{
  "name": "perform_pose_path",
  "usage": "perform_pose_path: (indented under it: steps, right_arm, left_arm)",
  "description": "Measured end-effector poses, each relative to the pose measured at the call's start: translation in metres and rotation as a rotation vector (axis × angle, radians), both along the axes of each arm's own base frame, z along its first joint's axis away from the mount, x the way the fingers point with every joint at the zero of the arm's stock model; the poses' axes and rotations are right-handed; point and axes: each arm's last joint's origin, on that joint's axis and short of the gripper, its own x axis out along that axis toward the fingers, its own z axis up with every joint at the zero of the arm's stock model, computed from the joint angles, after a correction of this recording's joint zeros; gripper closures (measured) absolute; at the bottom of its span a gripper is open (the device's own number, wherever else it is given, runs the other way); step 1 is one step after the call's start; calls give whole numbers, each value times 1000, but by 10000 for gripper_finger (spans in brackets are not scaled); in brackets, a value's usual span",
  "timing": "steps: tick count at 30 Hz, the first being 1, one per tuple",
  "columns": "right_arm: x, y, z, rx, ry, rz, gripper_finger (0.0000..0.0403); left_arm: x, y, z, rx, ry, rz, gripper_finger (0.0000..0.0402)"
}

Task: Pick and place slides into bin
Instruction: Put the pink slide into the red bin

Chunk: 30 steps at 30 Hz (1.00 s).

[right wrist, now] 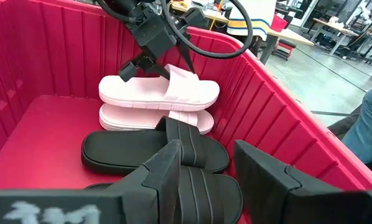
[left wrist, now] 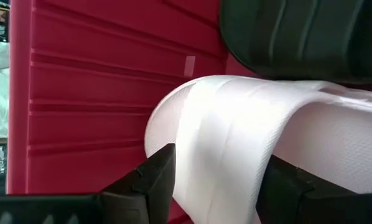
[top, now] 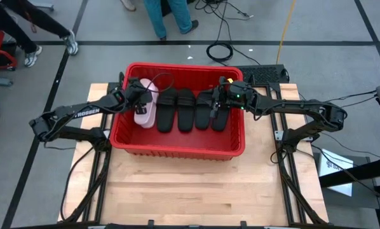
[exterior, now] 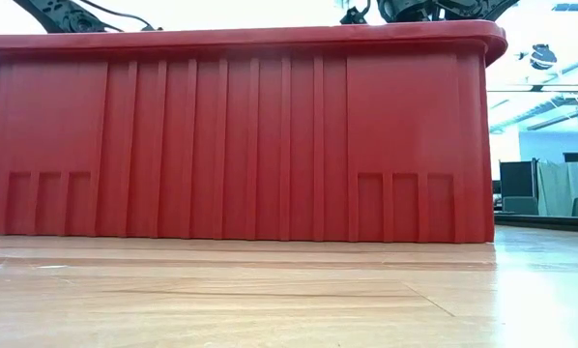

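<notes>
Fingers [left wrist: 150,180] of the left gripper [top: 141,96] sat on either side of the wide strap of a light pink slide [left wrist: 248,137], apparently closed onto it, though the close wrist view hid the contact itself. That pink slide lay on top of a second pink slide [right wrist: 150,119] at the left end of the bin [top: 177,147], the pair stacked one over the other.

Over the bin's right part, the right gripper [top: 217,97] hung with its fingers [right wrist: 162,169] spread apart, holding nothing, just above the black slides [top: 191,109]. Four black slides lay side by side along the bin's floor, between the pink pair and the right wall.

From table height, the bin's ribbed red wall filled most of the low view and hid everything inside it; only dark parts of the arms showed above its rim.

Red and rectangular, the bin stood on a pale wooden table [top: 190,191], towards its far edge. Beyond the table, people's legs [top: 168,16] and coiled black cables [top: 220,51] were on the grey floor.
</notes>
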Motion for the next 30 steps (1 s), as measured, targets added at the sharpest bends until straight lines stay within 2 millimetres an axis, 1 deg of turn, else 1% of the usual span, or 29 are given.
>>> perform_pose_path:
  steps: [7,14,23,30]
  right_arm:
    - [0,0,0,1,3,0,264]
    - [0,0,-1,2,7,0,264]
    - [0,0,-1,4,10,0,264]
    - [0,0,-1,4,10,0,264]
  left_arm:
    - [4,-9,-2,-14,8,11,213]
    - [7,-17,2,39,23,17,213]
    - [5,-28,7,29,-12,9,213]
    - [1,-31,3,15,43,51,213]
